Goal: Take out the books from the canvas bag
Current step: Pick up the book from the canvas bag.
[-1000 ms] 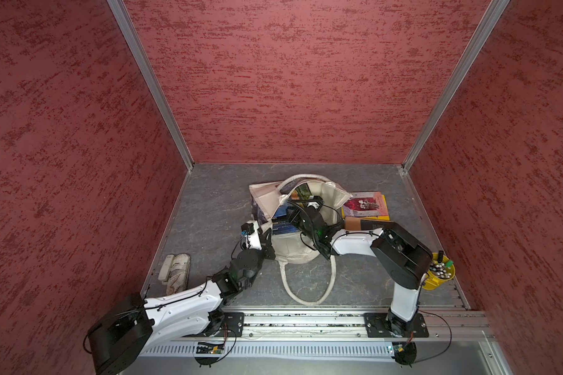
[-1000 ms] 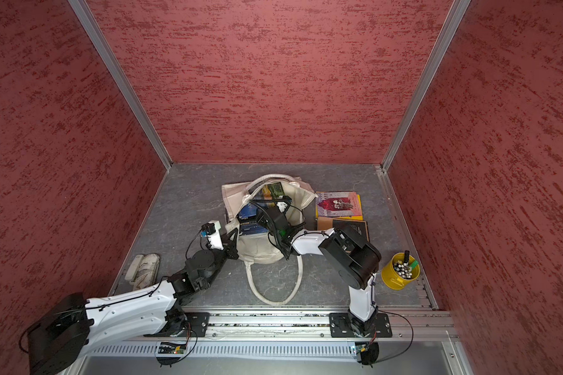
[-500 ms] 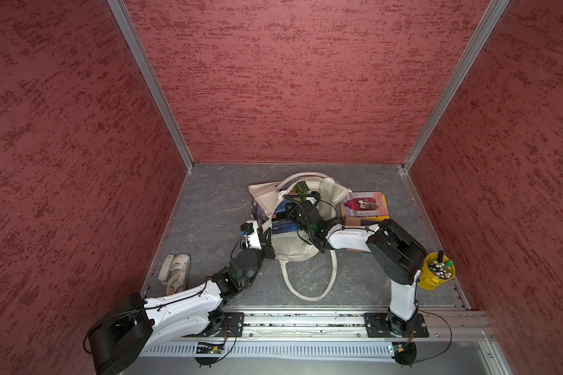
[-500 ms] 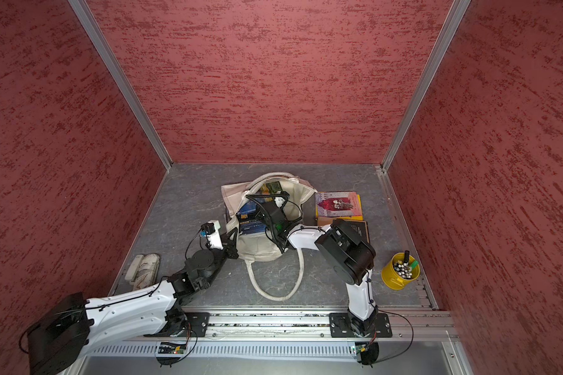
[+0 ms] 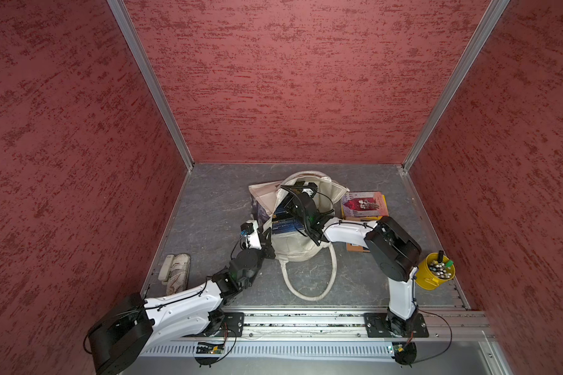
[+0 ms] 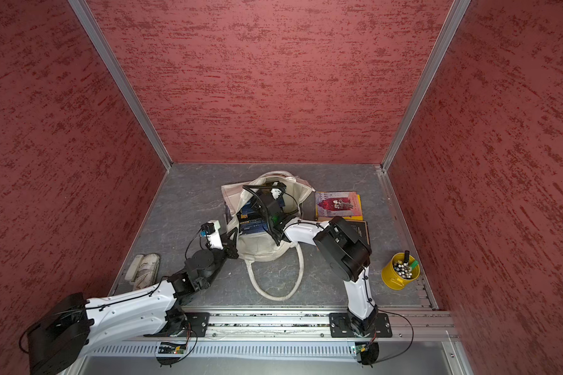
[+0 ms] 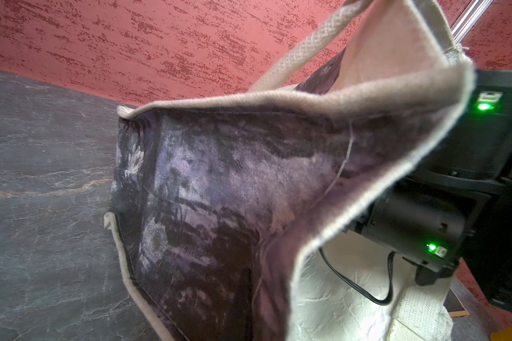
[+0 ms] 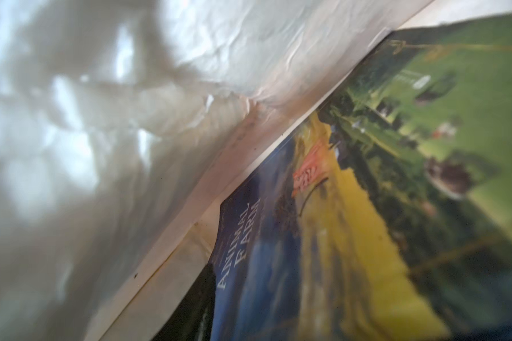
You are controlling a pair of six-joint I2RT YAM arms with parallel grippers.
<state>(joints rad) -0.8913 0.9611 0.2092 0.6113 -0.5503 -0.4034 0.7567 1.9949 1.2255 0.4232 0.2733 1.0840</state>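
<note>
The canvas bag (image 5: 293,251) is seen slumped on the floor (image 5: 215,207) in both top views (image 6: 260,251). It is cream, and its mouth is held wide open upward. One long loop handle (image 5: 306,292) is trailed out flat on the near side, and the other (image 5: 303,174) is arched over the far rim. Its dark blue-grey print (image 7: 204,192) is shown close in the left wrist view, with the rim folded above it.

Dark navy books (image 5: 281,224) with yellow labels are stacked inside the mouth. Deeper in, a landscape-cover book (image 8: 367,206) titled "Animal Farm" is pressed against the cream lining.

Just beside the bag, a pink-covered book (image 5: 364,204) is laid flat on a yellow one (image 5: 383,203). An orange-brown and black book (image 6: 359,229) is partly hidden next to them.
</note>
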